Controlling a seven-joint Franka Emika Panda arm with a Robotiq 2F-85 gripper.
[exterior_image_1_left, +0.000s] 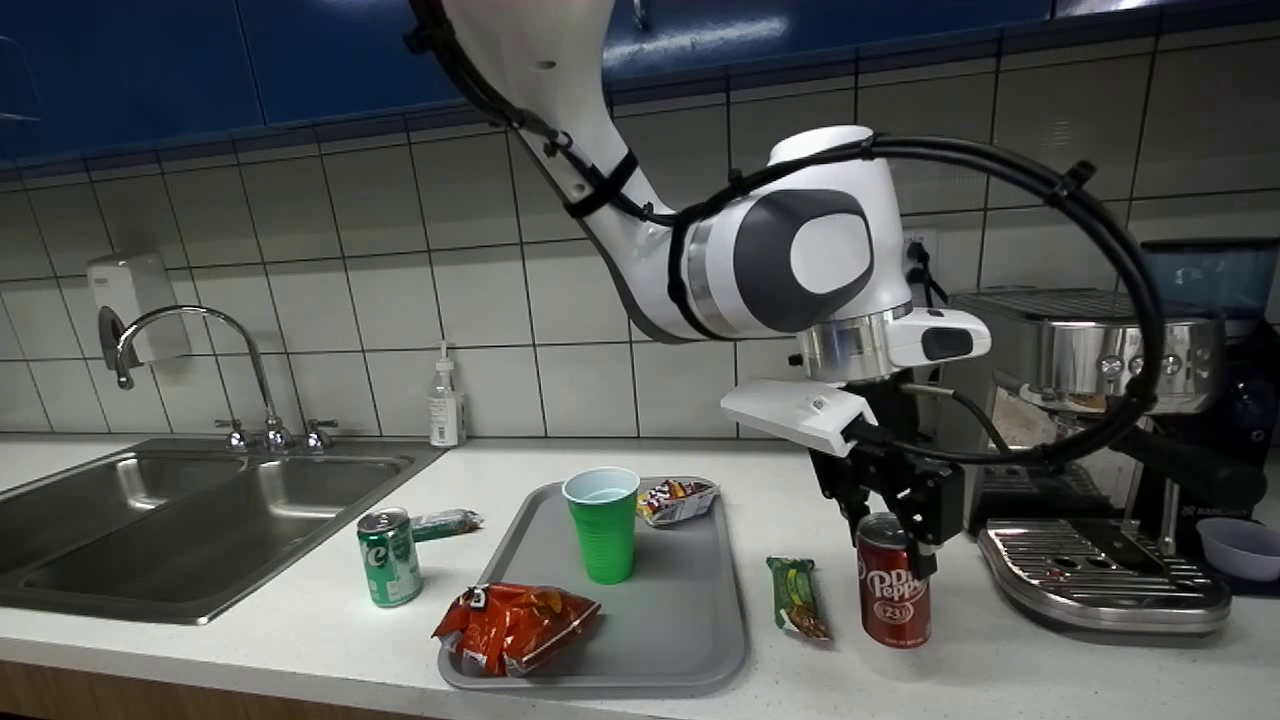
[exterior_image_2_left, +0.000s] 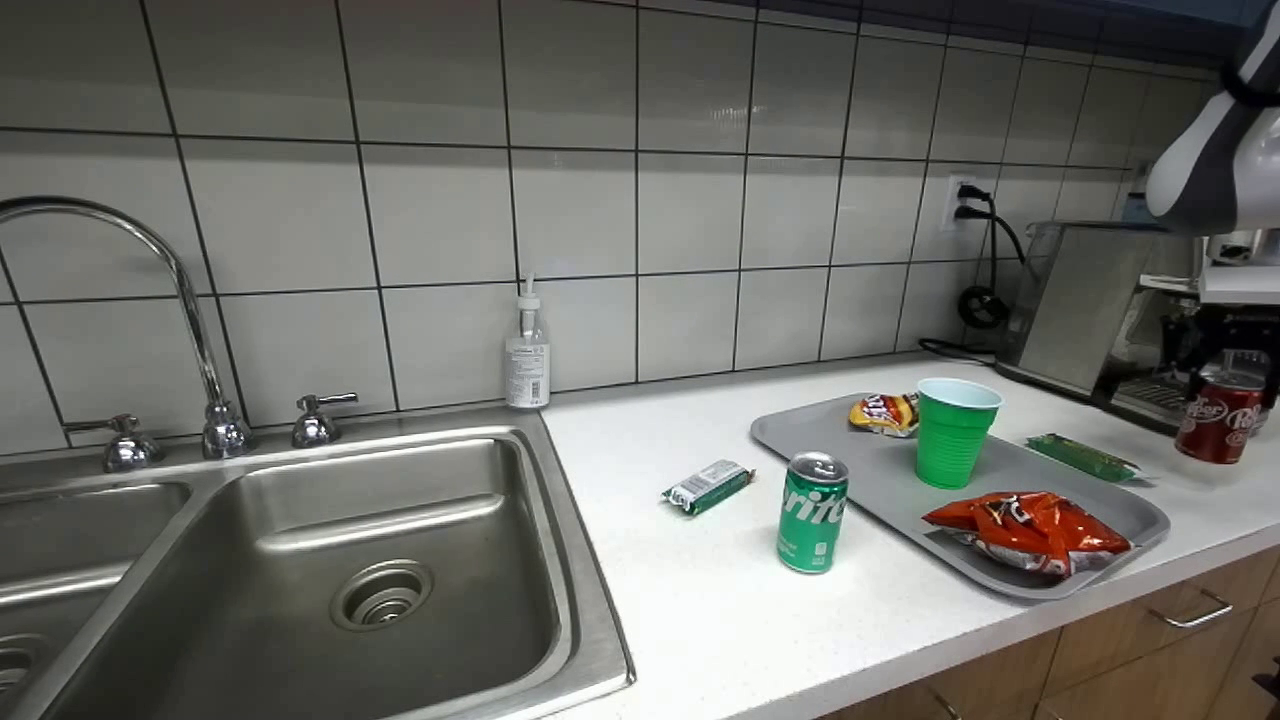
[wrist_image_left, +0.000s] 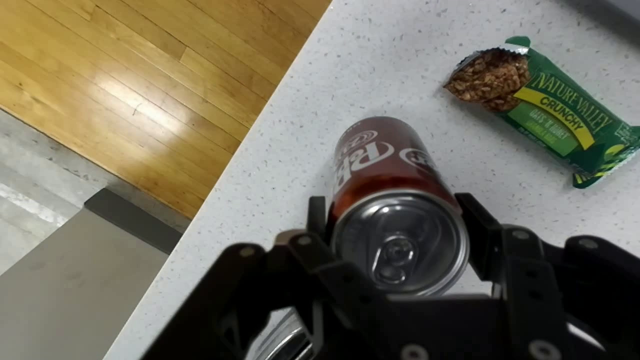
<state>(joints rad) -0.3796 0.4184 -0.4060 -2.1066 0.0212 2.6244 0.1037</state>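
sprite can: near the sink
tray: green cup, red chip bag
granola bar: ripped open btw
dr pepper can: between that bar and coffee machine
gripper: you've got it clamped around that can's top end

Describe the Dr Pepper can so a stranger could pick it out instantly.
Find the espresso machine on the white counter. Beside it, the gripper straddles the Dr Pepper can. Unlike the nearby green granola bar and green Sprite can, it is dark red.
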